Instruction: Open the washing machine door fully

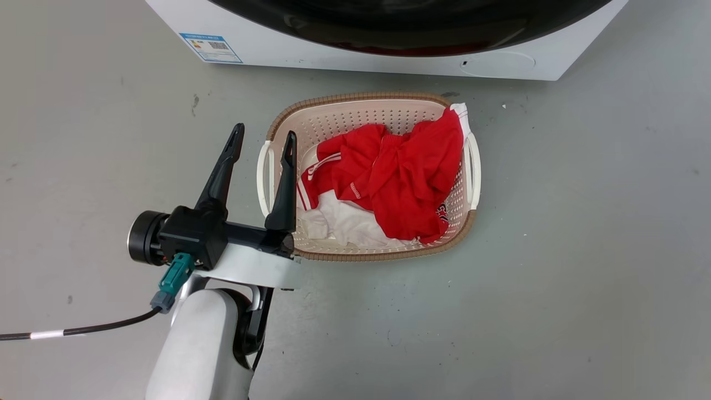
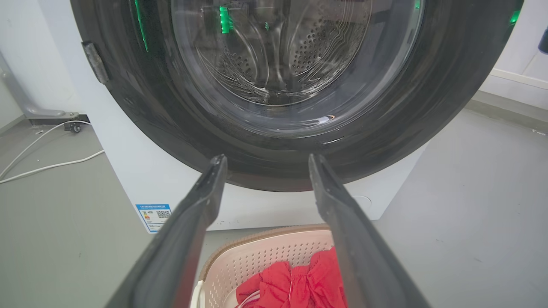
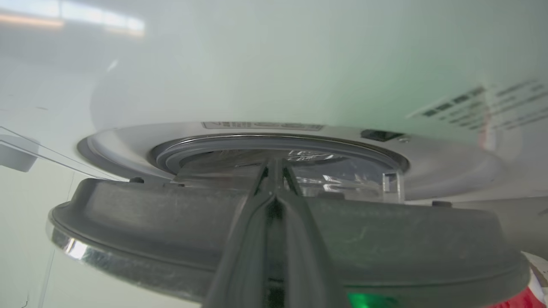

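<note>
So the washing machine door (image 3: 128, 214) isn't shut flush. From the right wrist view you're looking at it nearly edge-on, and there's a clear gap between its grey inner face and the silvery ring round the opening of the washing machine (image 3: 257, 64), with the glass bowl (image 3: 342, 171) poking into that gap. My read is the door's ajar but nowhere near fully open. The right gripper (image 3: 274, 164) has its two fingers pressed together with nothing visible between them, laid across the door's inner rim with the tips up by the glass. That looks like a hook-behind-the-edge pose for swinging the door out rather than pinching it, though I can't tell if they're actually touching it. The left gripper (image 1: 264, 132) hangs low over the floor, beside the left handle of the laundry basket (image 1: 361, 99) of red clothes (image 1: 400, 172), fingers spread wide and holding nothing. It's pointed at the door's black lower rim (image 2: 428, 107) but well short of it — probably just parked out of the swing path. The basket sits right in front of the machine, so a low-swinging arm could clip it.
</note>
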`<state>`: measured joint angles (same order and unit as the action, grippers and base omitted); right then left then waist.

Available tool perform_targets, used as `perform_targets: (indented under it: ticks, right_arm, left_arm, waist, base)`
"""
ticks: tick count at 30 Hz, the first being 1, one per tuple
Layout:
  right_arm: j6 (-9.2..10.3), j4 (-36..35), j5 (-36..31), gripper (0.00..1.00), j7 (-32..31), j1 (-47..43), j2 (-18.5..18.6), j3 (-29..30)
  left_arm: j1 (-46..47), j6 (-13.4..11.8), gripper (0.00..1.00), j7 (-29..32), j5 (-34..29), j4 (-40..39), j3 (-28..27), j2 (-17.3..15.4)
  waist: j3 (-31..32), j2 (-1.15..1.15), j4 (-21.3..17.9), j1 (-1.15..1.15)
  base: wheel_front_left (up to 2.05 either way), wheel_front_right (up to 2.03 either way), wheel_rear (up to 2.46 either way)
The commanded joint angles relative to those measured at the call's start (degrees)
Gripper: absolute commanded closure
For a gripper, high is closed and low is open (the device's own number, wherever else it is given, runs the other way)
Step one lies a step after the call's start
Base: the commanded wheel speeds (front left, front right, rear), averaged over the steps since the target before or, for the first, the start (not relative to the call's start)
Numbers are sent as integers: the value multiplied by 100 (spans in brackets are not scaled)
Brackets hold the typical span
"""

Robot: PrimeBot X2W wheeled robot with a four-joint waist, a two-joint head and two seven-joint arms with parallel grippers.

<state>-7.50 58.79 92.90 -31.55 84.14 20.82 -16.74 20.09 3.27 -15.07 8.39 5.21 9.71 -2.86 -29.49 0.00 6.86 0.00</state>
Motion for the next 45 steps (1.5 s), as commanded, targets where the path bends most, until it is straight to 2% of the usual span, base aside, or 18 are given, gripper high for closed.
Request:
perform_targets:
  ticks: [1,17,27,45]
  right_arm:
    - [1,-79,74,100,-204,-173,-87,-40]
    - [1,-439,380,100,-1240,-890,-148,-144]
    - [1,-800,385,100,-1498,-1691,-313,-346]
    - [0,-1615,601,100,-1497,-3325,-1089,-629]
  left_arm:
    - [79,-30,0,-15,1,-25,-17,-3]
    - [-125,-78,0,-15,94,122,4,-4]
    - [-415,-132,0,-15,126,264,-2,-4]
    - [-1220,-203,0,-15,121,490,-64,-4]
  waist:
    - [6,0,-23,0]
    - [540,0,-144,0]
    - [1170,0,-198,0]
    - [2353,0,-259,0]
  base:
    - [0,0,0]
    - [0,0,0]
    - [0,0,0]
    - [0,0,0]
